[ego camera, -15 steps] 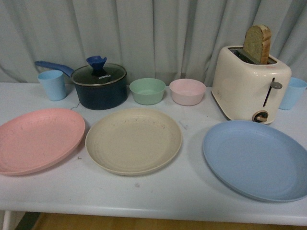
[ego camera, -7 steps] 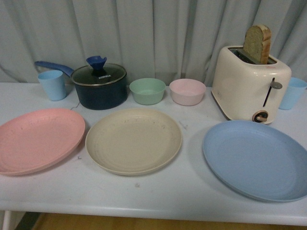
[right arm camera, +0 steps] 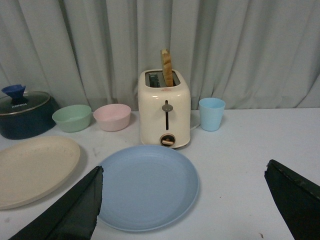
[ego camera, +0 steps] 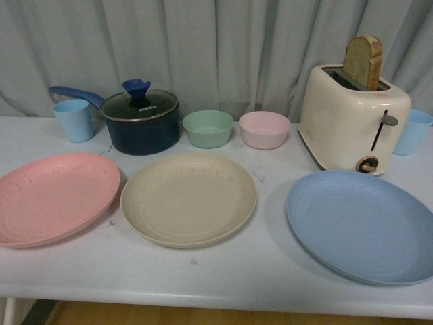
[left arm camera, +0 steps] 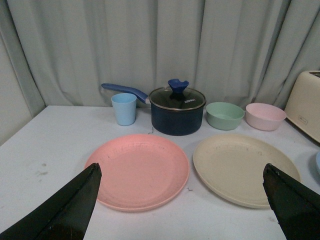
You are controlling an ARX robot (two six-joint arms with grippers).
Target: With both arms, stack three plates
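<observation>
1. So: pink plate (ego camera: 55,196), beige plate (ego camera: 188,198) and blue plate (ego camera: 362,223) lay separate in a row on the table (ego camera: 270,264); saucepan (ego camera: 141,122), green bowl (ego camera: 208,128), pink bowl (ego camera: 264,128) and toaster (ego camera: 353,125) stood behind.
2. Left gripper (left arm camera: 181,169) and right gripper (right arm camera: 184,167) were both spread wide.
3. Nothing had moved since the earlier frame.

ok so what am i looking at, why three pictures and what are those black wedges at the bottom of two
This is a two-armed robot facing a table. One picture comes from a camera on its body, the other two from cameras on its wrists. The black wedges are the fingers of the left gripper and right gripper, both open, holding nothing. On the table lie a pink plate, a beige plate and a blue plate, side by side, not stacked. Behind them stand a lidded saucepan, a green bowl, a pink bowl, a toaster with a slice of bread, and two blue cups.
</observation>
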